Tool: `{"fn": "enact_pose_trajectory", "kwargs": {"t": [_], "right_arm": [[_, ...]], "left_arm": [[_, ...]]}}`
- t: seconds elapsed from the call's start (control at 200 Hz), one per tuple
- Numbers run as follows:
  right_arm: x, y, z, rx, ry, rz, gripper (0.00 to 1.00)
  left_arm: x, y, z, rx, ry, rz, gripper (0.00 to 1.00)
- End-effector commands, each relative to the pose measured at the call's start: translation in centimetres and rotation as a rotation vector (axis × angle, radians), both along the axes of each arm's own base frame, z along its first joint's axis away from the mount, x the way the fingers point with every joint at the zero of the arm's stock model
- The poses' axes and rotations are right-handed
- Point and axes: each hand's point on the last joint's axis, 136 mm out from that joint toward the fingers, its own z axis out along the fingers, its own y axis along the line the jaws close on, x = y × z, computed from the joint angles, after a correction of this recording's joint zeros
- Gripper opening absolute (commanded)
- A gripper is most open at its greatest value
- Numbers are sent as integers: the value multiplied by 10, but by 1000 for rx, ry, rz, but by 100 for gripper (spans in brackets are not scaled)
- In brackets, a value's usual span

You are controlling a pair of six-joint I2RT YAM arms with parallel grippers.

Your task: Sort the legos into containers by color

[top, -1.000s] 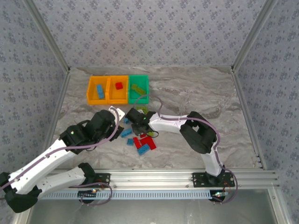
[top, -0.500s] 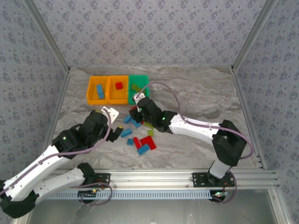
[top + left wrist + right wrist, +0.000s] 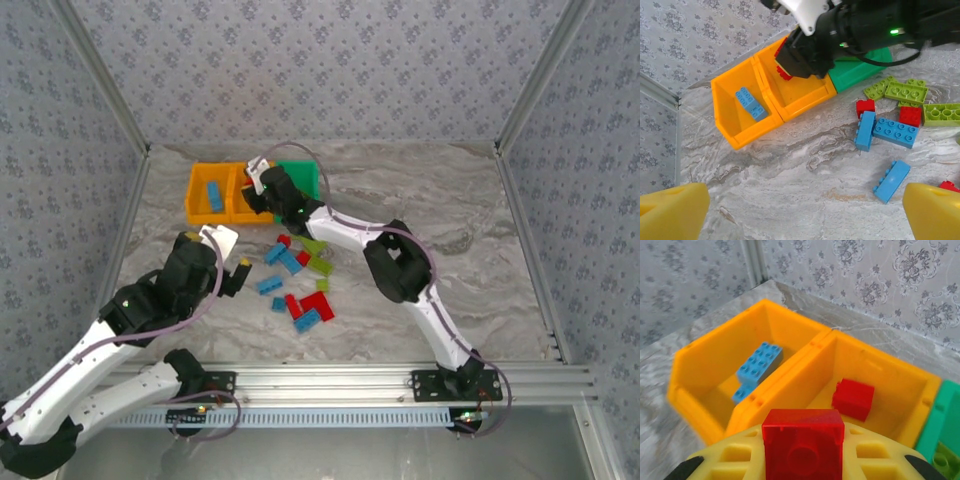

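Right claw [image 3: 260, 182] clamped on small red studded plastic brick [image 3: 803, 440], above middle orange-yellow plastic bin [image 3: 900, 390] at far left. Delivery step, apparently; next: open squarely over that bin. Left claw [image 3: 230, 255] agape, empty, near left.

Three bins [image 3: 747, 134] are counted across the views, two orange and one green, together with seven blue bricks [image 3: 891, 181], at least five red bricks [image 3: 910, 116] and at least three green bricks [image 3: 905, 92].
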Motion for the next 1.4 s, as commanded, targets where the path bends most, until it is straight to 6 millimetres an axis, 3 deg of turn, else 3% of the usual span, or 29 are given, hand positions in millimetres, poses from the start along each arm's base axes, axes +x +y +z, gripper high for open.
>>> {"fn": "enact_pose_trajectory", "kwargs": {"t": [0.0, 0.07, 0.17, 0.23, 0.435, 0.545, 0.65, 0.74, 0.869, 0.924, 0.944, 0.984, 1.049, 1.069, 1.079, 1.199, 1.304, 1.394], "right_arm": [[16, -3, -26, -113, 44, -33, 19], [19, 0, -33, -128, 55, -34, 24], [18, 1, -33, -134, 93, -25, 48], [16, 0, -26, -136, 103, -21, 50], [0, -4, 32, -110, 77, -5, 50], [-24, -10, 68, -90, 103, 42, 50], [-56, -28, 96, -91, 151, 93, 52], [-84, -56, 107, -113, 198, 88, 54], [-125, -113, 118, -105, 250, 48, 60], [-144, -135, 115, -98, 261, 34, 63], [-152, -142, 105, -107, 279, 35, 65], [-165, -155, 116, -68, 257, 34, 67], [-189, -176, 100, -29, 266, 35, 74], [-193, -180, 105, -2, 255, 34, 77], [-197, -184, 94, -8, 269, 32, 78], [-226, -204, 74, 59, 287, 48, 84], [-239, -215, 64, 110, 318, 42, 86], [-243, -220, 57, 120, 337, 32, 86]], "left_arm": [[2, 6, 8, -26, -31, 38, 99], [2, 8, 8, -26, -31, 41, 99], [2, 6, 6, -33, -20, 30, 99], [3, 4, 5, -38, -11, 26, 99], [3, -3, 5, -82, 14, 3, 99], [-1, -20, 11, -196, 53, -47, 99], [-1, -36, 6, -322, 122, -32, 99], [8, -42, -14, -381, 197, 60, 99], [22, -45, -51, -430, 289, 236, 99], [26, -53, -69, -419, 326, 240, 99], [28, -55, -75, -412, 336, 247, 99], [30, -57, -89, -389, 361, 265, 99], [32, -61, -109, -345, 404, 278, 99], [33, -62, -115, -327, 417, 274, 99], [33, -63, -119, -318, 423, 274, 99], [35, -74, -155, -211, 501, 205, 98], [34, -82, -184, -173, 589, 148, 86], [35, -84, -201, -150, 631, 133, 82]]}}
